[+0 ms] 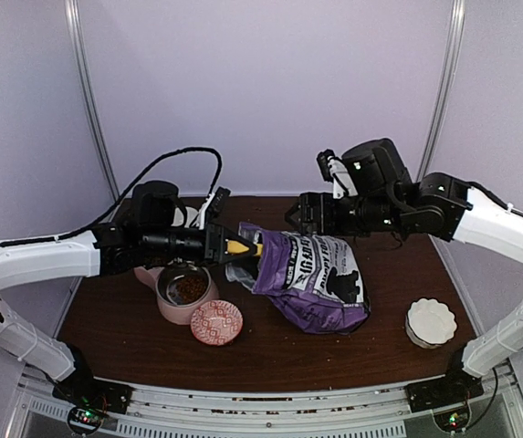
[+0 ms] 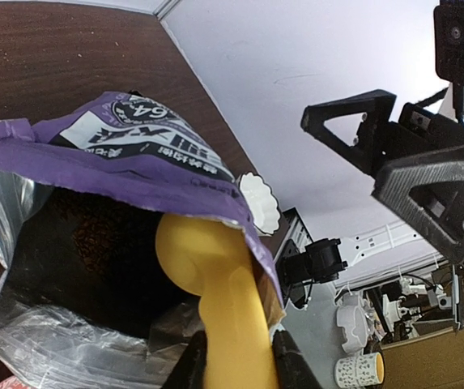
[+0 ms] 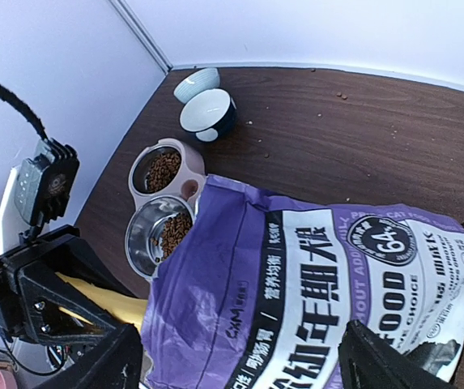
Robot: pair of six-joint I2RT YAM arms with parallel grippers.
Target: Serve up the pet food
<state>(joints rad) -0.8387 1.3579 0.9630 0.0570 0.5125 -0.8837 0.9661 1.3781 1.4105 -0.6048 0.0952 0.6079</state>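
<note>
One risk: left end effector [image 1: 227,245] clenched on yellow plastic scoop [image 2: 215,292], its bowl inside the floppy purple foil bag [image 1: 320,274] among brown kibble pellets [image 2: 82,231]. Right end effector [image 1: 298,217] spread open above bag, apparently clear of it. Unsupported mouth may snag scoop, spilling kibble onto brown surface [image 1: 115,338]

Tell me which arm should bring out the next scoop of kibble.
Left. The left claw grips the yellow scoop, whose bowl already reaches into the open mouth of the purple food bag, beside the kibble. The right claw hangs open above the bag, holding nothing.
</note>
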